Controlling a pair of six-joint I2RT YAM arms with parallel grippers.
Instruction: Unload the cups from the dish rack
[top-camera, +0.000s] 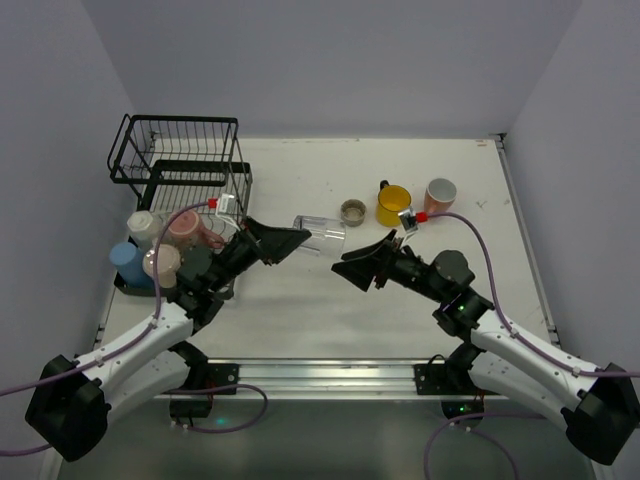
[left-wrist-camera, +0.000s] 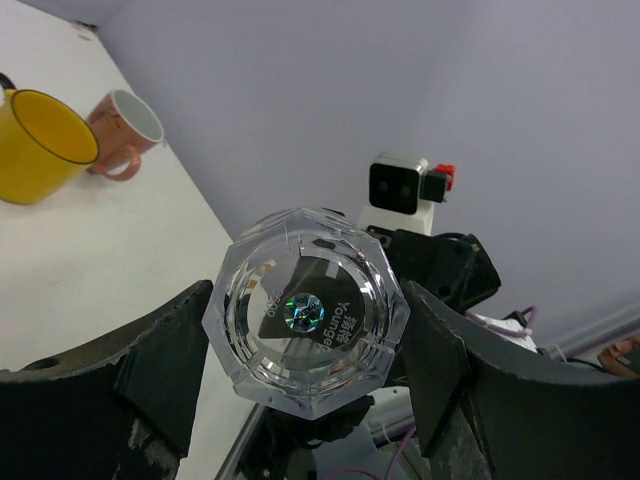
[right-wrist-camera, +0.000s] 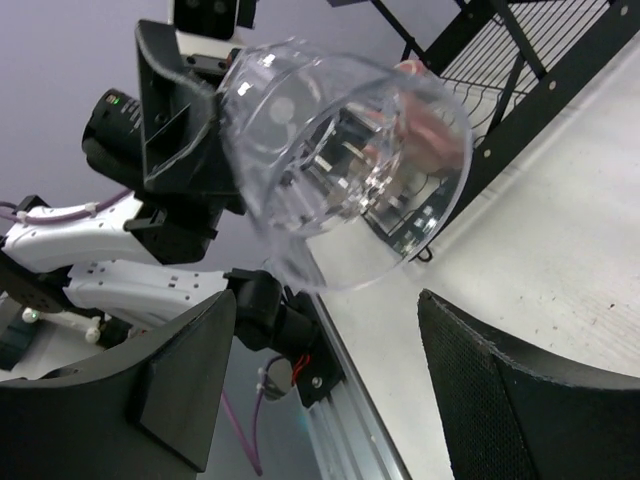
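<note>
My left gripper (top-camera: 293, 241) is shut on a clear glass cup (top-camera: 321, 235) and holds it on its side above the table's middle. In the left wrist view the cup's faceted base (left-wrist-camera: 305, 312) sits between my two fingers (left-wrist-camera: 150, 370). My right gripper (top-camera: 352, 266) is open and empty, just right of the cup's mouth. In the right wrist view the clear cup (right-wrist-camera: 340, 165) hangs above the wide gap of the right gripper (right-wrist-camera: 330, 385). The black wire dish rack (top-camera: 180, 160) stands at the far left. Beige (top-camera: 143, 225), pink (top-camera: 185, 228), light blue (top-camera: 127, 260) and another pale (top-camera: 162, 265) cup cluster in its front part.
A yellow mug (top-camera: 393, 205), a salmon mug (top-camera: 440, 193) and a small grey-beige cup (top-camera: 353, 211) stand on the table at the back right. The yellow (left-wrist-camera: 35, 145) and salmon (left-wrist-camera: 125, 130) mugs also show in the left wrist view. The rack (right-wrist-camera: 530, 60) shows behind the glass.
</note>
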